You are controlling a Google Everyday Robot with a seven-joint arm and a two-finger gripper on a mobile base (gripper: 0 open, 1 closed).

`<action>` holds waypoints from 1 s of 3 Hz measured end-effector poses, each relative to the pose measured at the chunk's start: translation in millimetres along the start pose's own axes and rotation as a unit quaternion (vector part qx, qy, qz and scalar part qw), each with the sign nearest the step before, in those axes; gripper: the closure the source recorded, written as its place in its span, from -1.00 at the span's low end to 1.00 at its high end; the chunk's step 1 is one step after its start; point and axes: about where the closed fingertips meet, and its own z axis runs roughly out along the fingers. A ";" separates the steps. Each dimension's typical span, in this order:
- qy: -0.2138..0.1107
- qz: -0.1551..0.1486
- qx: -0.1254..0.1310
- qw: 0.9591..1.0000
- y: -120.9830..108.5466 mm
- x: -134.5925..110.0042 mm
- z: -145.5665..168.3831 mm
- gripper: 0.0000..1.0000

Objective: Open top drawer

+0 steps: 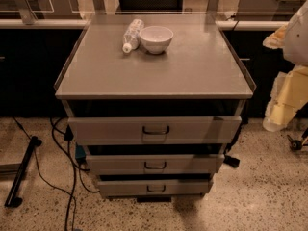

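The top drawer [154,130] is the widest grey metal front, right under the cabinet's top, with a small dark loop handle [156,129] at its centre. A dark gap shows above its upper edge. Two narrower grey drawers sit below it, the middle one [155,164] and the bottom one [155,187]. My gripper [283,102] is the pale yellowish part at the far right edge. It hangs beside the cabinet's right side, well apart from the handle and far above its height.
On the grey cabinet top [159,71] a white bowl [156,38] stands next to a plastic bottle [132,34] lying on its side. Black cables [67,177] and a stand's foot [21,172] lie on the speckled floor at the left. A dark counter runs behind.
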 end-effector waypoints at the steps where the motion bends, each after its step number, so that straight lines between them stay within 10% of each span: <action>1: 0.000 0.000 0.000 1.000 0.0 0.0 0.0 -1.00; 3: -0.028 0.009 -0.005 1.000 16.2 -1.0 34.7 -1.00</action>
